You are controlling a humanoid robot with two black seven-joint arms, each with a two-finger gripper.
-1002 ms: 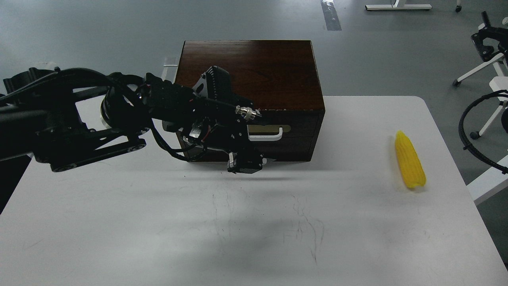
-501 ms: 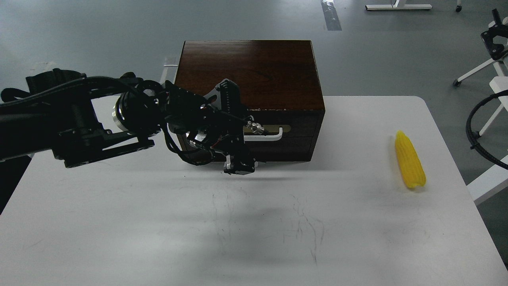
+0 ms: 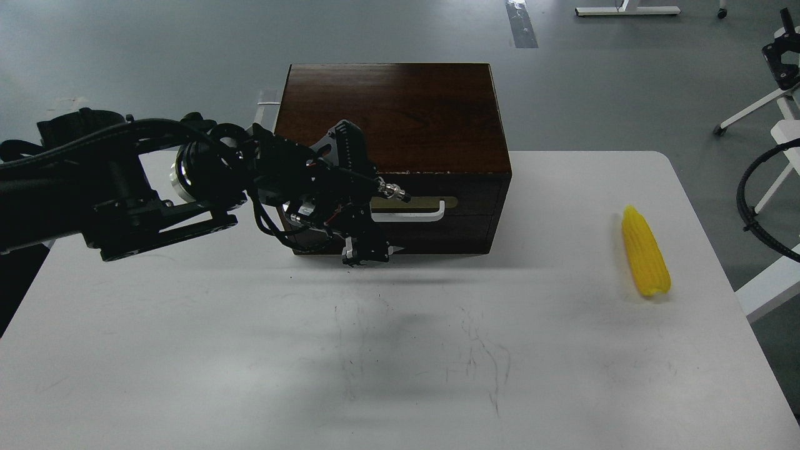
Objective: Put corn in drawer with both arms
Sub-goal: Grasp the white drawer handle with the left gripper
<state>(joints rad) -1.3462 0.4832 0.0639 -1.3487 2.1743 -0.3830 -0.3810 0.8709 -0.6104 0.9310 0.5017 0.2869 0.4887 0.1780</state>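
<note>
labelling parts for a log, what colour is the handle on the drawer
White, a bar handle on a beige backplate; the drawer front is dark brown. Head view shows it best.

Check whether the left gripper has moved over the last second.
Yes. The left gripper has drifted left and farther from the camera, toward the front of the drawer, ending lower left of the white handle. The corn has not moved.
</note>
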